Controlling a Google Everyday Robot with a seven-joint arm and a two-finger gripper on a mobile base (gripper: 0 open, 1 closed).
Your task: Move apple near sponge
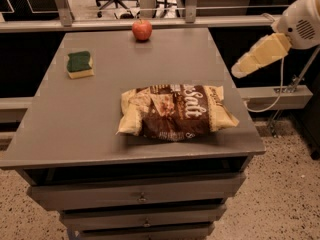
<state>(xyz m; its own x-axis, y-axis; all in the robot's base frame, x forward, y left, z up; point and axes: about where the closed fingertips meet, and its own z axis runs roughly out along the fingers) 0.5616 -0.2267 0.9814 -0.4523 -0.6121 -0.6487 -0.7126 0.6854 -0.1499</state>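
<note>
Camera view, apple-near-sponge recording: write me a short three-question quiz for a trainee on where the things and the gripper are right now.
1. True or false: the apple is touching the sponge.
2. Where is the gripper? A) directly above the apple; B) in the air past the table's right-hand edge in the picture; C) resting on the sponge.
3. Fill in: the thing lying nearest the table's front edge is the ____.
Key: 1 false, they lie apart, with the apple at the far edge. 2 B. 3 chip bag.
</note>
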